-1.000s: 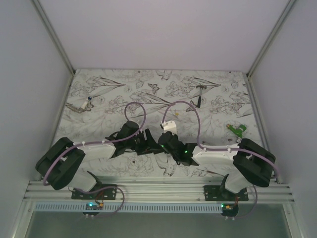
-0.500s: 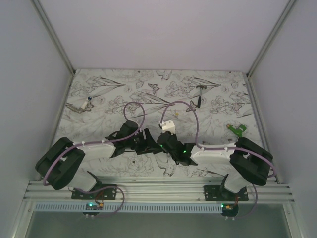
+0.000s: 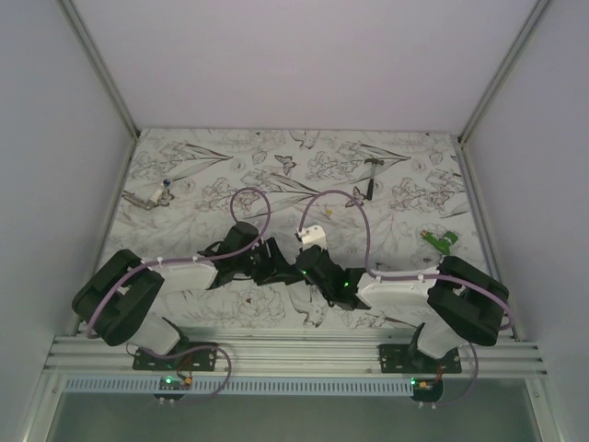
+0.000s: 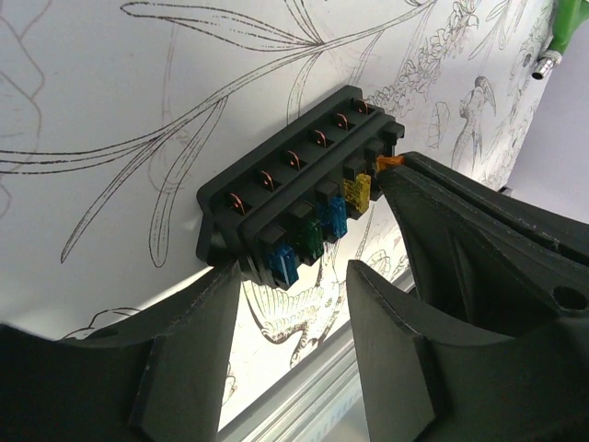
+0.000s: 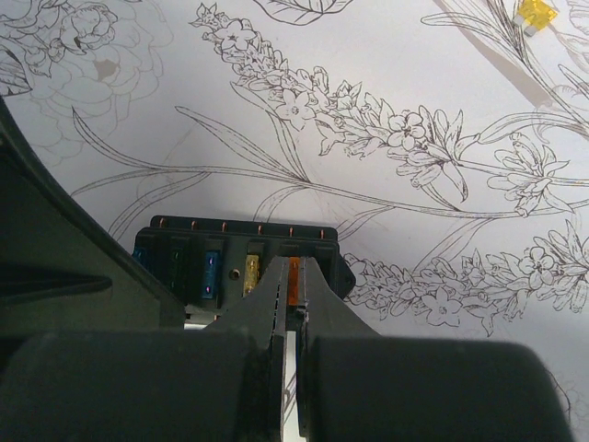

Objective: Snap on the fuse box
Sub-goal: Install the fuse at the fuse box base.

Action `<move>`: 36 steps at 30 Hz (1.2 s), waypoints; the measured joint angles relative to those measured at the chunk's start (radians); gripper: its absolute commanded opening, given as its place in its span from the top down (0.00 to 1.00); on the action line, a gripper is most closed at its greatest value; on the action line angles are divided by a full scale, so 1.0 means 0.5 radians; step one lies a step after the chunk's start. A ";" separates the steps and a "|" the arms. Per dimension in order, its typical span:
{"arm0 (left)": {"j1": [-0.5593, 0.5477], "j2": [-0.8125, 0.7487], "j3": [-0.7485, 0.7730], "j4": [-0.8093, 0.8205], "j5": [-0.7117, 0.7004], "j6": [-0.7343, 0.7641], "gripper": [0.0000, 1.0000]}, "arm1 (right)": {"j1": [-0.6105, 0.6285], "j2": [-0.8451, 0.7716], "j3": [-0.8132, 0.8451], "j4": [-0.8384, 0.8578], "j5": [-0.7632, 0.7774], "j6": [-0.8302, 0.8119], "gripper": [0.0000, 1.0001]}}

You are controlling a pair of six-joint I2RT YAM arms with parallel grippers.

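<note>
While the fuse box (image 4: 294, 198) lies flat on the table (image 5: 138, 110), close to its near edge and between my two arms, my right gripper (image 5: 294, 269) is pinched narrow on an orange fuse (image 5: 294, 287) at the end of the row of fuses. My left gripper (image 4: 293, 274) stands about half wide at the box's other end; I cannot tell if its fingers touch the box. If they do not clamp it, I think a push can slide or tip the box, and the fuse can enter crooked. My grippers are just beside each other, so they may collide. On my side the metal rail (image 4: 313, 405) is near and leaves little room. Toward the far side I have more room, where a yellow fuse (image 5: 534, 11) lies well apart.
</note>
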 measured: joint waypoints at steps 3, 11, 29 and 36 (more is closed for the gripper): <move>0.005 0.004 0.003 -0.001 0.000 -0.002 0.47 | 0.000 -0.020 -0.028 0.023 -0.002 -0.018 1.00; 0.005 0.005 0.003 -0.001 -0.001 -0.003 0.47 | 0.000 -0.016 -0.037 0.052 0.000 -0.042 1.00; 0.005 0.005 0.011 -0.024 -0.009 -0.005 0.47 | 0.018 0.089 -0.065 0.286 0.127 0.024 1.00; 0.005 0.005 0.015 -0.031 -0.024 -0.005 0.47 | 0.033 -0.006 -0.138 0.275 0.094 -0.056 1.00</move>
